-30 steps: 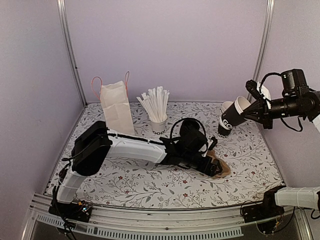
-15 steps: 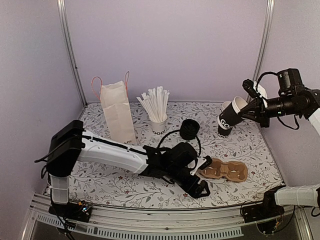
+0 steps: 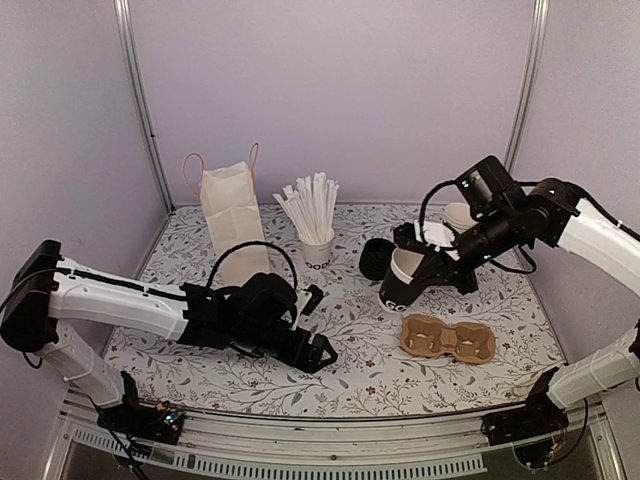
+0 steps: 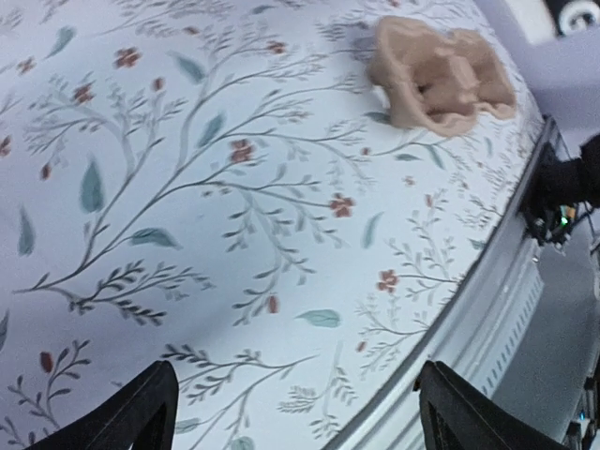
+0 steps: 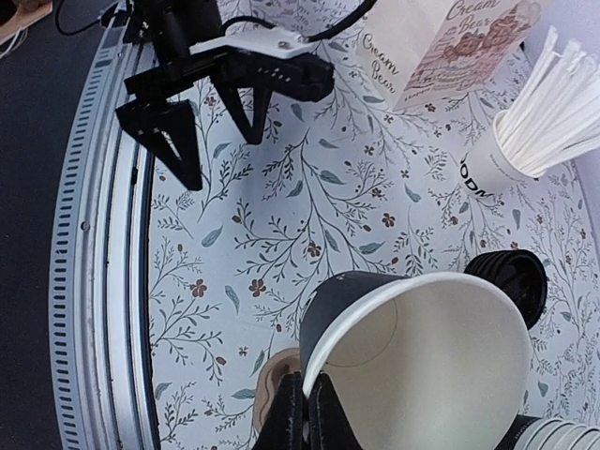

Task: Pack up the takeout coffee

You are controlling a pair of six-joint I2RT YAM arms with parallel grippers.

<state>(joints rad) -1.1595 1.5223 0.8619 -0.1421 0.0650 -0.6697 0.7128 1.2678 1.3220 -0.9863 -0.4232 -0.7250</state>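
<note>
— Where's the coffee (image 3: 372,256)?
— Tilted in the right claw, lid off, right of the straws (image 3: 312,208). It's held by the rim.
— And the right claw (image 5: 305,412)?
— Clenched on the white-lined rim of the lidless coffee cup (image 3: 403,282). The cup is tilted, its mouth toward the wrist camera. It sits just in front of a stack of black lids and partly hides it in the top view. I can't tell whether the two touch, or whether the cup's base meets the table.
— The left claw (image 4: 298,414)?
— Released, with its fingers spread wide and only flowered table between them. It's low near the front edge, well apart from the coffee.
— What else is out there?
— A brown carrier (image 3: 447,338) lies flat at the front right, wells up, to the right of the left claw and nearer the front than the held cup. A paper bag (image 3: 235,222) stands at the back left, handles up. A stack (image 3: 458,215) of lidless cups shows behind the right arm.
</note>
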